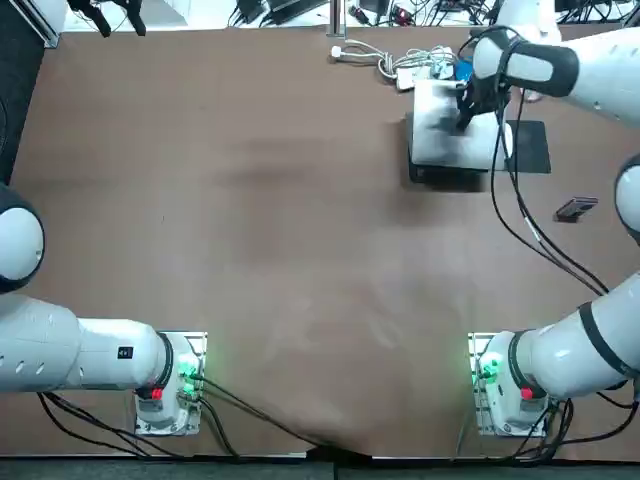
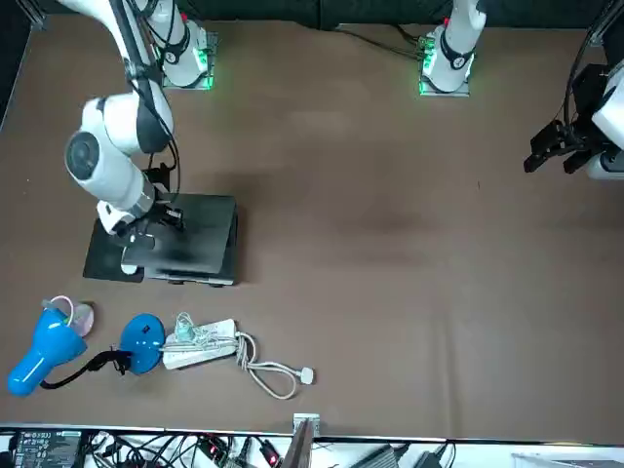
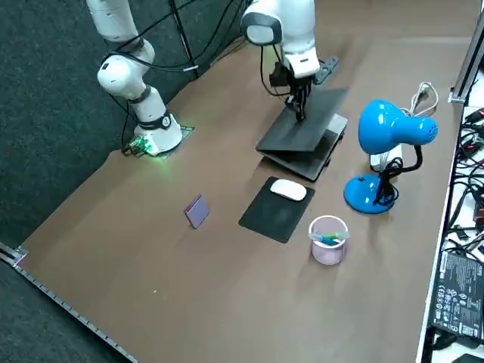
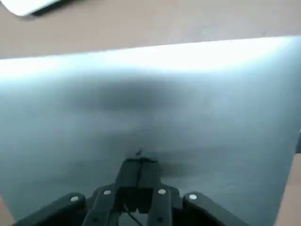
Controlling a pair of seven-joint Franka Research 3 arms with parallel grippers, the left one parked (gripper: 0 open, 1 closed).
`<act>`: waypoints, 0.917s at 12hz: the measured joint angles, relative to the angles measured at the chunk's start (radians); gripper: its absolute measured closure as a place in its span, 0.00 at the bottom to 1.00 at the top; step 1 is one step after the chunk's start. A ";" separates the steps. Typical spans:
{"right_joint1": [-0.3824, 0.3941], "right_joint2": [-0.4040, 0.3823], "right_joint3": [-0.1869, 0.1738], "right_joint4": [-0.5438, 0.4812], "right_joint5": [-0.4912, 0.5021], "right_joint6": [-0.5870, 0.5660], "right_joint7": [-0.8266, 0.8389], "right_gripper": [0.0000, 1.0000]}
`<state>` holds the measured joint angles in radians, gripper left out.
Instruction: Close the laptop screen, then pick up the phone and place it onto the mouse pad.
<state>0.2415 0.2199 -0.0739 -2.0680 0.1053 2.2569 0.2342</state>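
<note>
**At the worktop's far right: pincer pressing on a laptop lid**

Leftmost of the task's things in the top view is the laptop (image 1: pixel 440 150), on the worktop (image 1: pixel 250 200) on the side far from the robot. The right pincer (image 1: pixel 467 115) is on its lid (image 4: pixel 150 94). Its two fingers (image 4: pixel 130 179) are drawn together and grip nothing, with the tips against the grey surface. In the right side view the lid slopes low over the base with a wedge of gap left, so the first step looks unfinished. A lid like this is stiff and hinged, and probably smooth under hard fingertips. Pressing near the free edge, away from the hinge, should give the most leverage and the least skidding.

Just right of the laptop lies the mouse pad (image 1: pixel 535 150), thin and probably soft. A mouse (image 3: pixel 288 190) sits on the end nearest the laptop, and the other end is bare.

Further right and nearer the robot, apart from the pad, the phone (image 1: pixel 576 208) lies flat on the worktop. It looks like a thin, rigid, light slab, likely slick and breakable. Its low profile suggests opening wide, coming straight down and taking it across the narrow sides, with the fingertips almost at the worktop.
</note>
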 joint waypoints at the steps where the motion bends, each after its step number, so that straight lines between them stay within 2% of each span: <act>1: 0.003 0.028 0.000 0.000 0.000 0.017 0.000 0.98; 4: 0.006 0.106 0.000 0.002 0.000 0.061 0.000 0.98; 6: 0.006 0.119 -0.004 0.027 -0.002 0.048 0.000 0.98; 8: 0.004 0.085 -0.020 0.055 -0.003 -0.051 -0.017 0.98; 11: -0.022 -0.018 -0.085 0.094 -0.051 -0.259 -0.153 0.96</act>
<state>0.2193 0.2018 -0.1585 -1.9742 0.0543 1.9981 0.0815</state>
